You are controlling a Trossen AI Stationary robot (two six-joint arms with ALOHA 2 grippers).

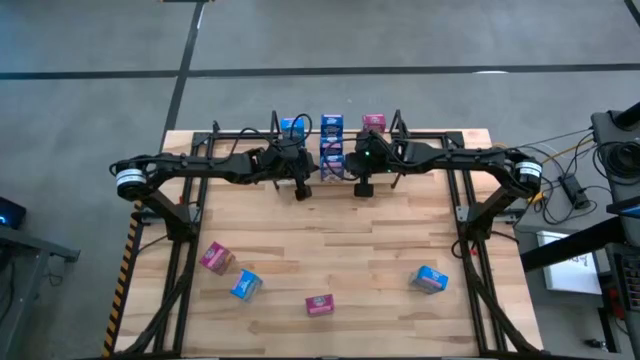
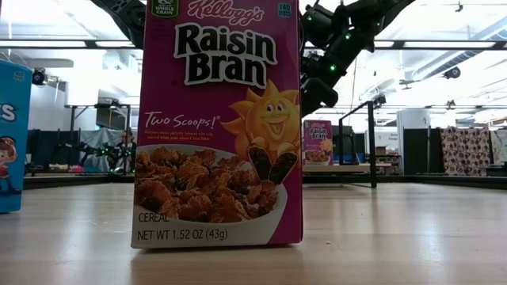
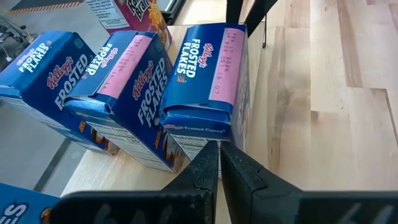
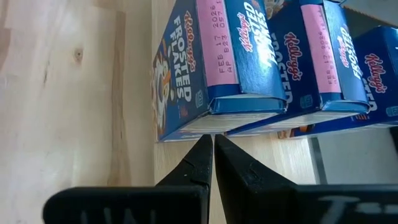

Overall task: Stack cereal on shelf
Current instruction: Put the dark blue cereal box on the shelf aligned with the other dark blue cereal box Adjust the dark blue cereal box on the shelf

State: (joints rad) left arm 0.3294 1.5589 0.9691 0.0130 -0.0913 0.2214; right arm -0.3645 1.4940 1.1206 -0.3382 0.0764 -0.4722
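Both arms reach to the far middle of the counter (image 1: 330, 250), where the shelf (image 1: 335, 135) stands. The left claw (image 3: 219, 152) has its fingers together, tips just at the bottom edge of the nearest of three blue boxes (image 3: 208, 81) standing upright side by side, long axes vertical, dated top flaps facing the wrist camera. The right claw (image 4: 208, 149) is likewise pinched together, empty, at the foot of that same row (image 4: 273, 62). Four boxes lie scattered well apart on the near counter: a pink box (image 1: 216, 258), a blue box (image 1: 245, 285), a second pink (image 1: 319, 304) standing upright with its front toward the low camera, and a second blue (image 1: 430, 279).
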